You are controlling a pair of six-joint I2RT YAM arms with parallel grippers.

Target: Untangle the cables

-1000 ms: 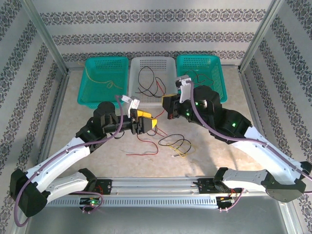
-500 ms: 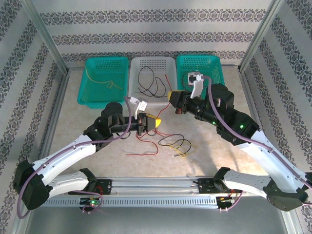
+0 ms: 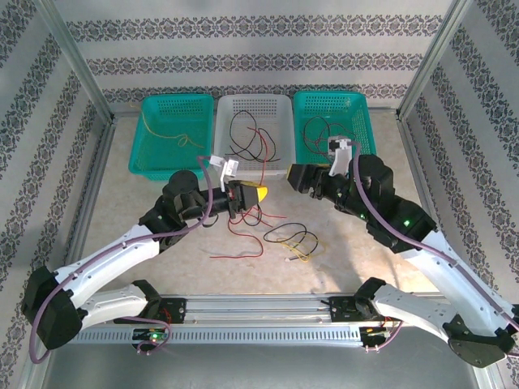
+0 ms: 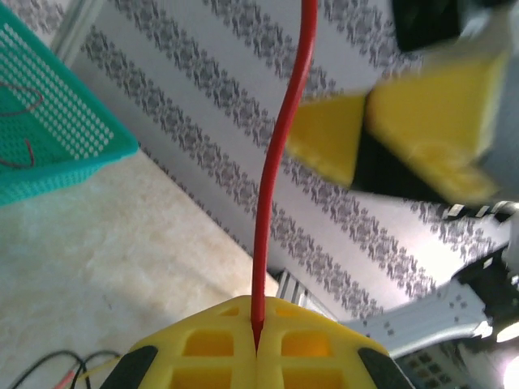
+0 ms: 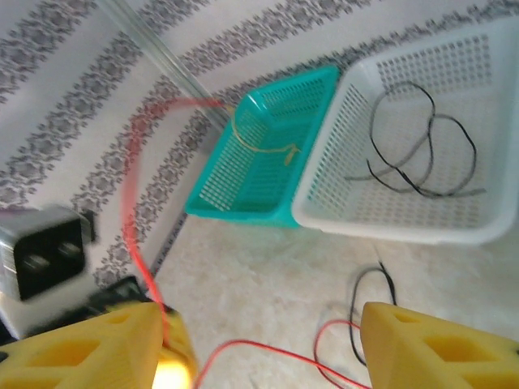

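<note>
My left gripper (image 3: 253,194) is shut on a thin red cable (image 4: 276,162), which comes straight out of its closed yellow fingertips (image 4: 258,331). From there the red cable (image 3: 243,220) drops to the table in loops. My right gripper (image 3: 294,176) stands open just to the right of the left one, its yellow fingers (image 5: 442,348) wide apart with nothing between them. A blurred stretch of red cable (image 5: 134,211) runs up past its left finger. A tangle of black and yellow cables (image 3: 296,239) lies on the table below both grippers.
Three baskets stand along the back. The left teal basket (image 3: 150,162) holds a yellow wire, the white basket (image 3: 276,101) black wires, and the right teal basket (image 3: 365,138) more wires. Metal frame posts and patterned walls enclose the table.
My left gripper closed on the red cable. My right gripper let go of it, opened, and drew back to the right and lower.
</note>
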